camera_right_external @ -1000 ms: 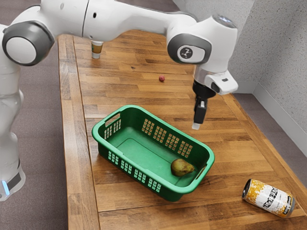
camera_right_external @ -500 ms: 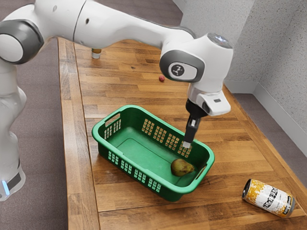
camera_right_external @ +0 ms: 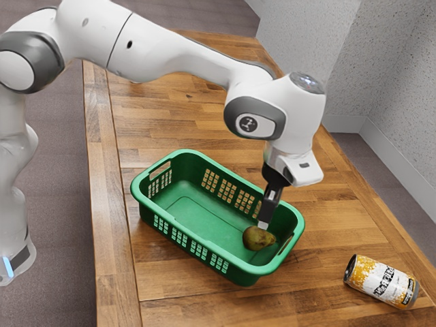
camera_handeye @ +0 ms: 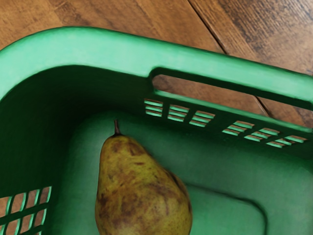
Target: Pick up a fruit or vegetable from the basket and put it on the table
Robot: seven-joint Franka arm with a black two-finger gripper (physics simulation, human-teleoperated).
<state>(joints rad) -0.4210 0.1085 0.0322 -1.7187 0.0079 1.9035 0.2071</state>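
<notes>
Wrist view — stemmed pear [camera_handeye: 142, 191], exterior view — pincer [camera_right_external: 263, 225]

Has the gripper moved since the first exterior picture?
Yes, down: the gripper showed beyond the basket's rim then; now it reaches inside, right at the pear.

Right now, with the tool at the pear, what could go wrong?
Likeliest: a slip. The pear is rounded and tapers toward its stem, so a grip off its fuller part could let it roll or squirt out.
Second: the pear lies near one corner of the basket; the tool could bump a wall, perhaps shifting the basket.
Third: the tool is right at the pear's upper side, so going lower off-centre might press or nudge it.
</notes>
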